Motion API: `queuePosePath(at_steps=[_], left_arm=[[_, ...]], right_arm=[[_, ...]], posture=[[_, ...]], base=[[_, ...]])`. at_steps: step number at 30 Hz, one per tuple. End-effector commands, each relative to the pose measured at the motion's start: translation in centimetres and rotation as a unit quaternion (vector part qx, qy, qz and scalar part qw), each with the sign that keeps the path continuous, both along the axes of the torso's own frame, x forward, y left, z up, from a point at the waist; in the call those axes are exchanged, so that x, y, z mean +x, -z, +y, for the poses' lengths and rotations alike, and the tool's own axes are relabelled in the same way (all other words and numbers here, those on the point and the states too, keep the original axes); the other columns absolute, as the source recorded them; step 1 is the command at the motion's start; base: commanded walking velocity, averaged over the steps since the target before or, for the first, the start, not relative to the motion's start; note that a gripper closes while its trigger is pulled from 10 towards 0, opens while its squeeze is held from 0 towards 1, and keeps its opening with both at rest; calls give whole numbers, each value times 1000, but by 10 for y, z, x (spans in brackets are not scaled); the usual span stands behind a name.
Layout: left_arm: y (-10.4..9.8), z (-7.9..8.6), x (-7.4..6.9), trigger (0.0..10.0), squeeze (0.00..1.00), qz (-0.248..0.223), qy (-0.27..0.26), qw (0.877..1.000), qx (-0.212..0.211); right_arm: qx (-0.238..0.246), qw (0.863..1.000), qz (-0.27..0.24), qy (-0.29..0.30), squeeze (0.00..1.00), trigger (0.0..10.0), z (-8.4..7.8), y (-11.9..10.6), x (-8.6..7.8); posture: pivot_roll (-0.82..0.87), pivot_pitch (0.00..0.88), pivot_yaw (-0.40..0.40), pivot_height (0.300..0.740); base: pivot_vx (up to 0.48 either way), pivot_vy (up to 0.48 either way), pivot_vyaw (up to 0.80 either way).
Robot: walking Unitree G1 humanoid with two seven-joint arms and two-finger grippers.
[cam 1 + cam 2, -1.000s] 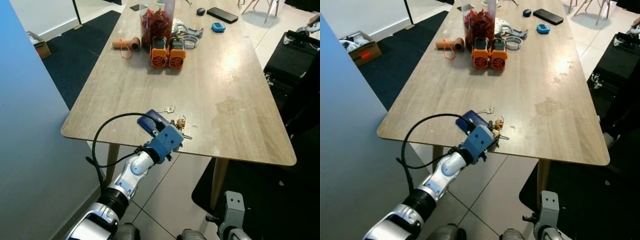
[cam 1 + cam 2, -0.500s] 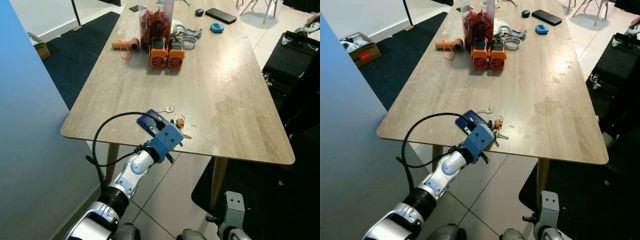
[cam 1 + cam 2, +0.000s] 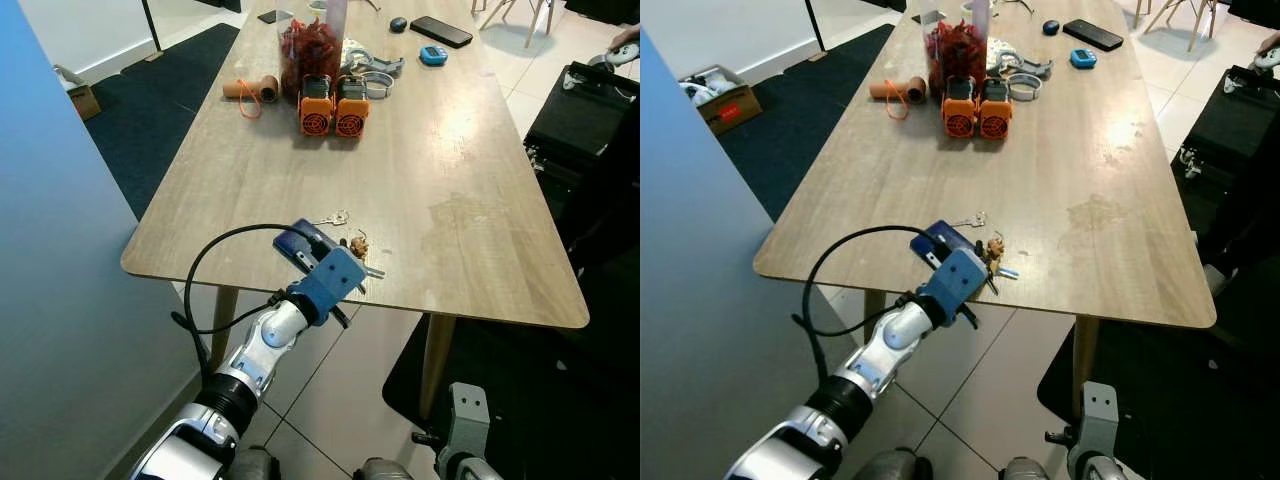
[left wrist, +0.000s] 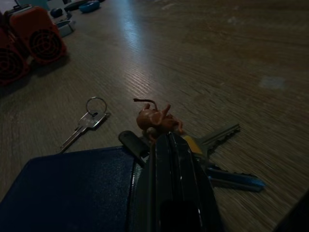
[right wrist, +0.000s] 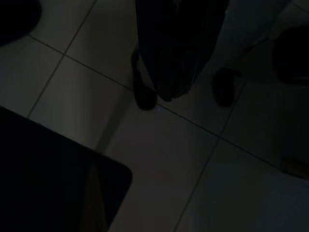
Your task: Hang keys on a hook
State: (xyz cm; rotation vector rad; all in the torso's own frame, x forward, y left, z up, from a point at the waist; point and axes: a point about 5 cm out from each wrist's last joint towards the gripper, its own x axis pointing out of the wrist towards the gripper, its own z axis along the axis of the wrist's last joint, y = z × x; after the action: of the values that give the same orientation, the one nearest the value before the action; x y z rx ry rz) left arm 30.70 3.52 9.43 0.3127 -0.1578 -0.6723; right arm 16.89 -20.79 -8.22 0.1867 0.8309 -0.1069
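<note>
A key bunch (image 4: 193, 140) with a small brown animal charm (image 4: 155, 119) lies near the front edge of the wooden table (image 3: 440, 170). Its keys fan out beside the black fingers (image 4: 171, 169). My left gripper (image 3: 352, 262) reaches over the table edge, and its fingers are shut on the bunch by the charm. A single silver key on a ring (image 4: 87, 121) lies apart, a little farther in. A dark blue flat case (image 3: 297, 242) sits right beside the gripper. In the dark right wrist view, my right gripper (image 5: 166, 92) hangs over floor tiles, fingers pressed together.
Two orange devices (image 3: 335, 105), a jar of red pieces (image 3: 308, 45), a cardboard roll (image 3: 250, 89) and a phone (image 3: 445, 30) stand at the table's far end. A blue wall (image 3: 60, 300) runs close on the left. Black furniture (image 3: 590, 120) stands to the right.
The left gripper has stayed at the key bunch. The keys under it have shifted slightly, and a bluish key now sticks out toward the table edge.
</note>
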Motion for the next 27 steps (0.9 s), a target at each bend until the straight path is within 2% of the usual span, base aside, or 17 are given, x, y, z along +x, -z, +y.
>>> queuePosePath(at_steps=[1,2,3,4,6,11,16,17,18,21,22,23,25,26,27], left_arm=[[-7,6,1,0,0,-9,-11,999,-35],[-18,5,2,0,0,-30,-11,997,-70],[-18,5,2,0,0,-30,-11,997,-70],[-27,5,3,0,0,-47,-15,994,-95],[-37,8,5,0,0,-67,-26,990,-117],[-37,11,7,0,0,-70,-35,991,-110],[-28,10,4,0,0,-56,-7,995,-87],[-22,8,0,2902,0,-40,17,996,-84],[-17,5,-6,10000,0,-27,47,996,-73],[-13,2,-11,10000,0,-16,71,995,-65],[-10,0,-15,10000,106,-5,86,994,-61],[-7,-3,-18,10000,729,5,99,993,-57],[-7,-3,-18,10000,729,5,99,993,-57],[-5,-6,-21,10000,1000,11,108,993,-53],[-4,-8,-23,10000,1000,11,112,993,-45]], right_arm=[[-1,1000,12,-3,0,10000,0,3,-5],[-1,1000,12,-2,0,10000,0,3,-5],[-1,1000,12,-2,0,10000,0,3,-5],[-1,1000,11,-1,0,10000,-1,3,-5],[-1,1000,10,-1,0,10000,-1,2,-5],[-1,1000,10,-1,0,10000,-1,2,-5],[-1,1000,10,0,0,10000,-1,2,-5],[-1,1000,10,0,0,10000,-1,2,-5],[-1,1000,10,0,0,10000,-2,2,-5],[-1,1000,10,0,0,10000,-2,2,-5],[-2,1000,10,0,0,10000,-2,2,-5],[-2,1000,10,0,0,10000,-2,2,-5],[-2,1000,10,0,0,10000,-2,2,-5],[-2,1000,10,0,0,10000,-2,2,-5],[-2,1000,10,0,0,10000,-2,2,-5]], posture=[[39,121,0,740],[40,122,0,740],[40,122,0,740],[40,121,0,740],[41,123,0,740],[40,125,0,740],[40,125,0,740],[40,125,-1,740],[41,126,-2,740],[41,126,-2,740],[41,126,-2,740],[41,127,-2,740],[41,127,-2,740],[41,127,-2,740],[41,128,-2,740]], base=[[0,0,0],[0,0,0],[0,0,0],[0,0,0],[0,0,0],[0,0,0],[0,0,0],[0,0,0],[0,0,0],[0,0,0],[0,0,0],[0,0,0],[0,0,0],[0,0,0],[0,0,0]])
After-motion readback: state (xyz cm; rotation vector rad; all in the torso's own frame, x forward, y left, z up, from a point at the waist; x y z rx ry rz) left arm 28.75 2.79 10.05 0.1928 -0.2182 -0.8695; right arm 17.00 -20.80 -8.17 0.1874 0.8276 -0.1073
